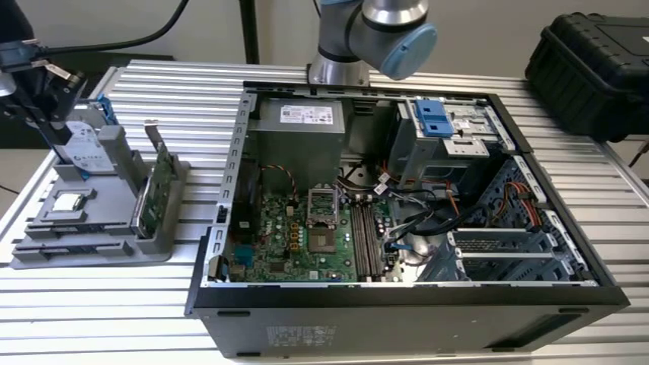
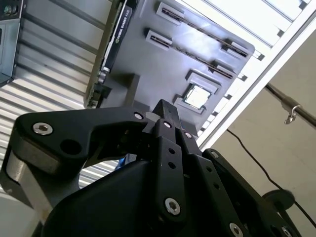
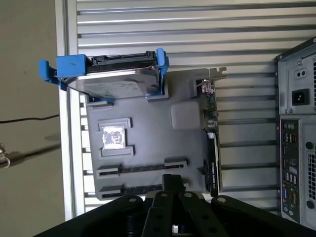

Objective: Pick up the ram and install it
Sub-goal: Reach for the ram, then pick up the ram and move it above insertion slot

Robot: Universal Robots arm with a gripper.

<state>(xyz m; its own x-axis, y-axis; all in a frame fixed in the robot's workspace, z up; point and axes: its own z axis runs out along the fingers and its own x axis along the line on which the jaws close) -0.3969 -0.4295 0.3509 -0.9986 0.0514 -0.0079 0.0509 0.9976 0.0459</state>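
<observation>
Ram (image 3: 143,168), seemingly the thin dark strip standing edge-up in a slot of the grey tray (image 3: 148,133), lies near my tool (image 3: 173,180), whose fingers are pressed together, gripping nothing.

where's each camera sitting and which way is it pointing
Exterior view: off the arm, looking down on the table, the open computer case and, at the exterior view's left, the grey holder; the arm and gripper show.
First wrist view: on the arm, looking down past the gripper onto the holder and hard drive.
Second wrist view: on the arm, looking slantwise past the gripper at the holder.
Shared: all three show the holder; both wrist views show its processor chip and graphics card.
</observation>
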